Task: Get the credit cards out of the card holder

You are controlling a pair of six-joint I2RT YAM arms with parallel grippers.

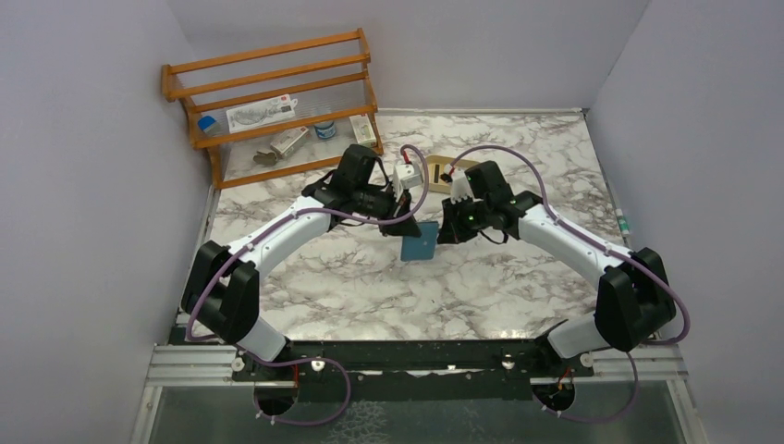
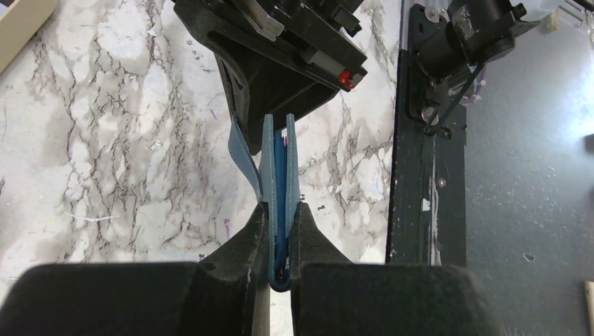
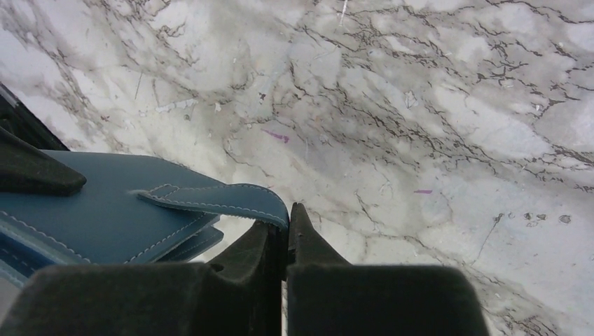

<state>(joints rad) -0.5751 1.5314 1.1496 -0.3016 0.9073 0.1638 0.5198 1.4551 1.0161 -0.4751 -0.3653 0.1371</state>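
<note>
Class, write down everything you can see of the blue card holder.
The card holder is a teal-blue wallet, leather-like, with pale stitching along its edges. It is folded, its covers slightly parted, held over the marble table. The left pincer clamps it near its fold. The right pincer pinches its snap tab, which stands off from the cover. What lies inside cannot be made out.

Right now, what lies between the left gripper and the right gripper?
Only the card holder: the left gripper clamps its body, the right gripper pinches its tab, shown in both wrist views.
</note>
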